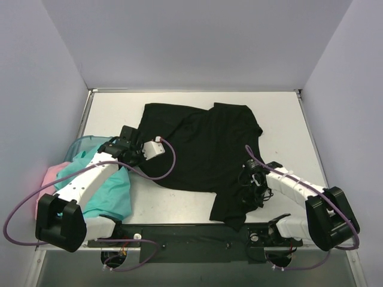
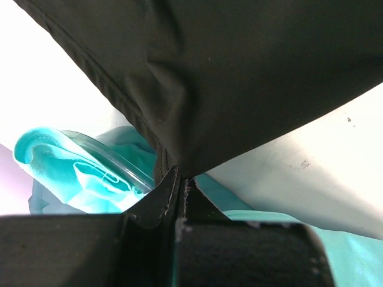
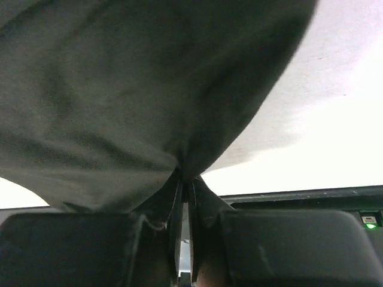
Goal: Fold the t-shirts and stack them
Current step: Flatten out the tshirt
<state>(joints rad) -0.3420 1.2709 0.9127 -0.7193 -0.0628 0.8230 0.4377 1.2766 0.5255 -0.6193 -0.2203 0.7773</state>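
at the far left edge of the table (image 1: 281, 116) a pink t-shirt (image 1: 48, 176) lies bunched, partly under a heap of teal t-shirts (image 1: 111, 197) that spill over the near-left corner. a translucent teal bin rim (image 1: 79, 143) curves just behind that heap. the left arm reaches over the teal cloth, and the left gripper (image 1: 130, 142) sits at the left edge of the large black t-shirt (image 1: 203, 149). in the left wrist view its jaws are pressed together on a fold of the black t-shirt (image 2: 239, 72) at its hem, the left gripper (image 2: 179, 179) pinching the cloth so that it pulls up into a peak. the teal t-shirts (image 2: 84, 179) and the bin rim (image 2: 114, 149) show below and to the left, and bare table (image 2: 311, 173) to the right.

the black t-shirt is spread, rumpled, over the middle of the table, one sleeve toward the back right and a narrow lobe hanging toward the near edge. the right gripper (image 1: 252, 190) is at that near-right part. in the right wrist view the right gripper (image 3: 185, 179) is clamped on a gathered bunch of the black t-shirt (image 3: 119, 89), with pale table (image 3: 335, 119) beyond.
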